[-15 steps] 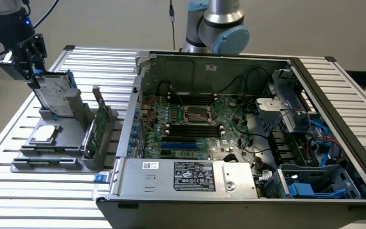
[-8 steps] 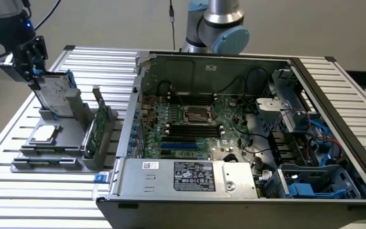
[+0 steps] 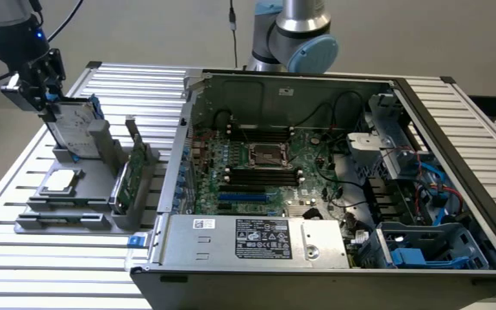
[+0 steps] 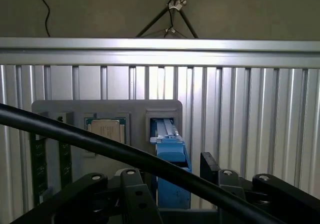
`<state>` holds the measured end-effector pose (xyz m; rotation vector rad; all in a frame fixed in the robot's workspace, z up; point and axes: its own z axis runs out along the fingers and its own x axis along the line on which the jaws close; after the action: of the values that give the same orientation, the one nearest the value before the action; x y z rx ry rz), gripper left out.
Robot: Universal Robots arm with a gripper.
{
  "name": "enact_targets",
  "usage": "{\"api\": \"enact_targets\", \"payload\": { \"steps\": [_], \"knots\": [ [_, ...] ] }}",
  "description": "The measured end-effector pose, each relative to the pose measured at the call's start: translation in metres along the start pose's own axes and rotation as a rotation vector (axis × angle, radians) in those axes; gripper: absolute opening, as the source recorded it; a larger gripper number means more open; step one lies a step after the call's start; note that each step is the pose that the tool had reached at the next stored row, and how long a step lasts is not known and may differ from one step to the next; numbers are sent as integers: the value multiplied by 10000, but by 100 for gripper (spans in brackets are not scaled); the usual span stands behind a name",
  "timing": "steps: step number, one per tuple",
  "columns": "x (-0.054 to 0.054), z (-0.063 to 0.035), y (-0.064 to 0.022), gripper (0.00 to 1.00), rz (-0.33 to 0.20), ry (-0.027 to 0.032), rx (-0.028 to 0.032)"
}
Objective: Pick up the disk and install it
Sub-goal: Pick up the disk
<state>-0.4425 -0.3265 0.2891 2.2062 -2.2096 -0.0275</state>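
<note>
The disk (image 3: 77,126) stands on edge in a slot of the grey holder (image 3: 101,152) on the exterior view's left, its silver face, white label and blue carrier showing. My gripper (image 3: 48,98) is at the disk's upper end, fingers on either side of it. In the wrist view the disk's blue carrier edge (image 4: 172,159) runs up between my two black fingers (image 4: 210,168), with a gap showing beside the carrier. The gripper (image 4: 176,180) is open and straddles the disk, which still sits in its slot.
The holder also carries a small square silver chip (image 3: 61,182) and a green circuit card (image 3: 126,182) on edge. To the exterior view's right lies the open computer case (image 3: 317,90) with a power supply (image 3: 257,239) and a blue drive bay (image 3: 420,250). A black cable (image 4: 100,145) crosses the wrist view.
</note>
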Motion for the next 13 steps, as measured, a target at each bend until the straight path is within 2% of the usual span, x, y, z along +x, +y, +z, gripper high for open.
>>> {"api": "enact_targets", "payload": {
  "steps": [4,7,13],
  "knots": [
    [0,14,0,54,-3,0,-52],
    [1,23,0,54,-25,-2,-68],
    [1,31,-1,54,-101,-1,-68]
  ]
}}
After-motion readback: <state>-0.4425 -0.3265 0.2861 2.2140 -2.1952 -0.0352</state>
